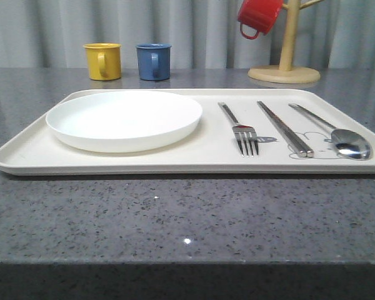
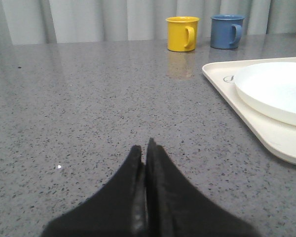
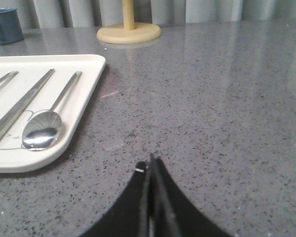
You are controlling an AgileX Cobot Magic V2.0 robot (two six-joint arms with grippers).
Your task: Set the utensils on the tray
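The fork (image 1: 242, 127), the chopsticks (image 1: 285, 128) and the spoon (image 1: 337, 134) lie side by side on the right half of the tray (image 1: 175, 164), beside the white plate (image 1: 124, 119) on its left half. The left gripper (image 2: 146, 148) is closed with nothing between its fingers, over the grey table (image 2: 79, 108) left of the tray. The right gripper (image 3: 151, 162) is closed too and holds nothing, over the table to the right of the tray

kitchen-like set | grey speckled countertop (image 1: 175, 212) | mug tree (image 1: 285, 56) | curtain backdrop (image 1: 194, 31)
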